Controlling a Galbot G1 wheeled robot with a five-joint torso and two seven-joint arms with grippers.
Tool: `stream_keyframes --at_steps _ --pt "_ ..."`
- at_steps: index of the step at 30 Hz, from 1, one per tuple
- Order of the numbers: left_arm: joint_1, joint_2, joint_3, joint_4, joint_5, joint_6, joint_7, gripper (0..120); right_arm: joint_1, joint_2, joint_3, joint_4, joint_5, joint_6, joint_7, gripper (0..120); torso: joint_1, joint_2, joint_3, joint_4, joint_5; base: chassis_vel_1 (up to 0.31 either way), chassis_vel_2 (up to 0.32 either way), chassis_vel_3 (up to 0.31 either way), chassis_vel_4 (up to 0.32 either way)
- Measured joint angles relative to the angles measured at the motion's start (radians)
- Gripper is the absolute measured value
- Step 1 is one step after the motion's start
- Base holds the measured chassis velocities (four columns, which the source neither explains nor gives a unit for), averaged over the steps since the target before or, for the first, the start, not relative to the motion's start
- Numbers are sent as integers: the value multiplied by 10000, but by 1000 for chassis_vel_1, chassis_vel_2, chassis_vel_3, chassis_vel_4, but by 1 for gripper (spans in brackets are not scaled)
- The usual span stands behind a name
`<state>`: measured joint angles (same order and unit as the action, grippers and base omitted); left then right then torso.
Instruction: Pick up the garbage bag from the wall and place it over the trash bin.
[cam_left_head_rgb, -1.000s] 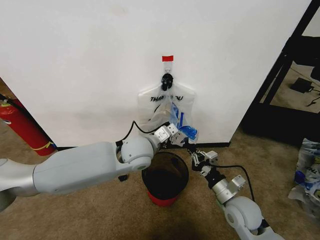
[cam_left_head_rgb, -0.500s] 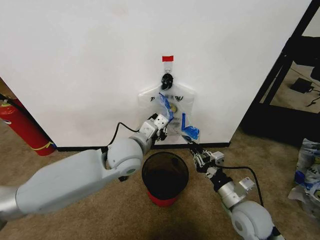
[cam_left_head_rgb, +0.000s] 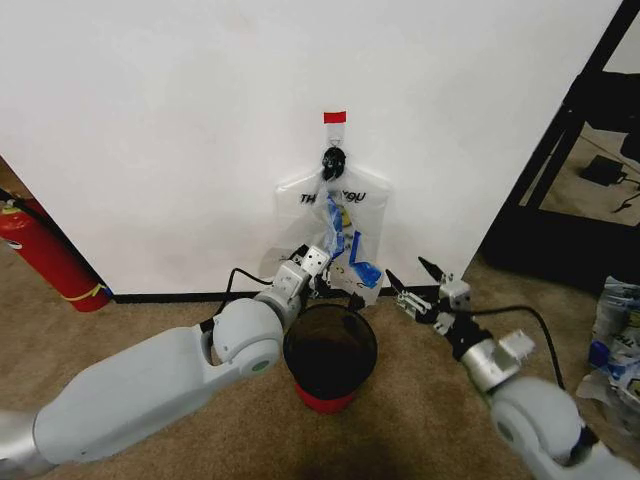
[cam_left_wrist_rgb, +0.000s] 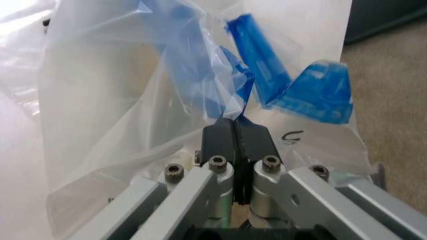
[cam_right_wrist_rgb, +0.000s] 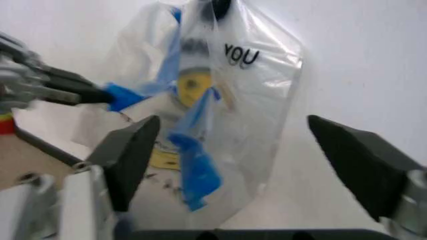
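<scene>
While the garbage bag (cam_left_head_rgb: 335, 225) hangs from a black hook (cam_left_head_rgb: 333, 160) on the white wall (cam_left_head_rgb: 180, 130), just above centre of the head view, the left hand (cam_left_head_rgb: 322, 275) is pressed together on the bag's lower left portion, directly above the rim of the trash bin (cam_left_head_rgb: 330, 356). In the left wrist view the two black fingers (cam_left_wrist_rgb: 220, 140) meet with a fold of clear plastic and a blue tape strip (cam_left_wrist_rgb: 257, 65) pinched between them, and the translucent film billows around the hand. A small piece of red tape (cam_left_head_rgb: 335, 117) sits on the wall just above the hook. The bag shows black lettering near its top, a yellow smiley face at its middle, and blue strips trailing down its front. The right hand (cam_left_head_rgb: 418, 283) hovers to the right of the bag and apart from it, low by the black baseboard (cam_left_head_rgb: 170, 296), its fingers spread wide with nothing between them; its own wrist view frames the bag between those two dark fingers (cam_right_wrist_rgb: 133, 150). The trash bin stands on the tan carpet (cam_left_head_rgb: 150, 320) at lower centre of the head view, dark and see-through with a red base, just in front of the wall and beneath the bag. A red fire extinguisher (cam_left_head_rgb: 45, 250) leans at the far left edge, well apart, and a black frame (cam_left_head_rgb: 560, 150) rises at the right edge with a clear sack (cam_left_head_rgb: 615, 335) on the floor near it.
</scene>
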<state>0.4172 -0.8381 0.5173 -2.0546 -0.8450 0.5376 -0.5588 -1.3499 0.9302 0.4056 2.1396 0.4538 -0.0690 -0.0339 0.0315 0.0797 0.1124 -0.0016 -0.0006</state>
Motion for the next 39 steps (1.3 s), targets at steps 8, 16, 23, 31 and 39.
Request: stream_keyframes --at_steps 8,16,23,31,39 --pt "85 -15 -23 50 83 -3 26 0 2743 -1645 -1790 -1354 110 -409 -210 100 0 0 1 4 -4 0 0 0 0" --pt "14 -23 -106 36 61 6 42 0 4427 -1904 -3924 -2171 -54 -963 -421 94 1 0 1 -1 -5 0 0 0 0" --pt "116 35 -135 -86 49 37 47 0 4817 -1427 -4391 -2760 -382 -1009 -284 71 1 -1 1 3 -4 0 0 0 0" --pt "120 31 -131 -156 32 54 42 0 4765 -1361 -4444 -2819 -569 -1088 -192 41 1 0 1 0 -4 0 0 0 0" --pt "141 38 -113 -212 24 58 33 0 4672 -1369 -4404 -2728 -732 -1125 -94 12 1 -1 1 0 -4 0 0 0 0"
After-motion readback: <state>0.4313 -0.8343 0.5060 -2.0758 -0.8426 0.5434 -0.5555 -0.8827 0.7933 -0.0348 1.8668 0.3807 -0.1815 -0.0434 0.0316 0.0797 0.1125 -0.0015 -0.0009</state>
